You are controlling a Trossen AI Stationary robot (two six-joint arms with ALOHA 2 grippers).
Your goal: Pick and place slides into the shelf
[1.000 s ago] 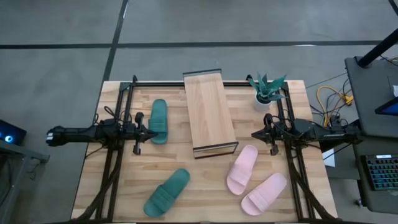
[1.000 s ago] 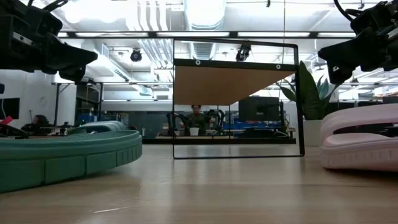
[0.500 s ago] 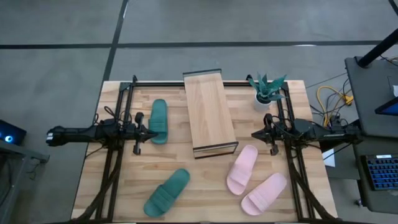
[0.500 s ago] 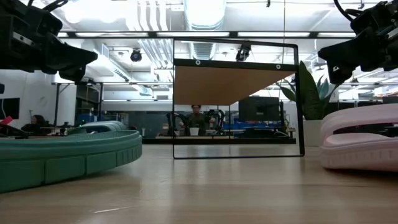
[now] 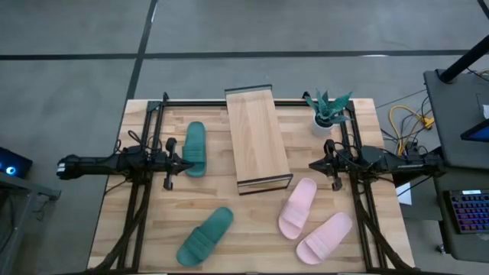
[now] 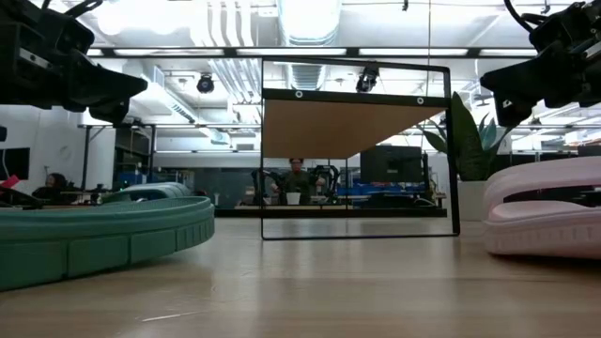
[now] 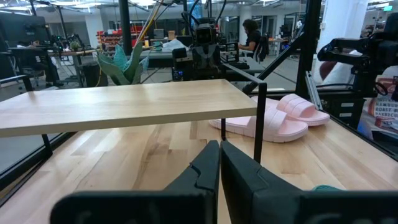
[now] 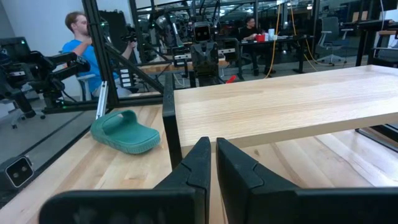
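Observation:
The shelf (image 5: 257, 137), a light-wood plank on a thin black wire frame, stands in the table's middle. Two teal slides lie flat on their soles left of it, one at the far left (image 5: 195, 148) and one near the front (image 5: 205, 236). Two pink slides lie right of it, one (image 5: 298, 207) beside the shelf's near end and one (image 5: 324, 237) nearer the front. My left gripper (image 5: 189, 163) hovers shut above the table by the far teal slide. My right gripper (image 5: 312, 165) hovers shut right of the shelf. Both point at the shelf.
A small potted plant (image 5: 327, 109) stands at the table's far right, behind the right arm. Black arm frames run along the left (image 5: 141, 191) and right (image 5: 359, 198) sides. A person (image 8: 81, 46) sits beyond the table. Bare wood lies between the near slides.

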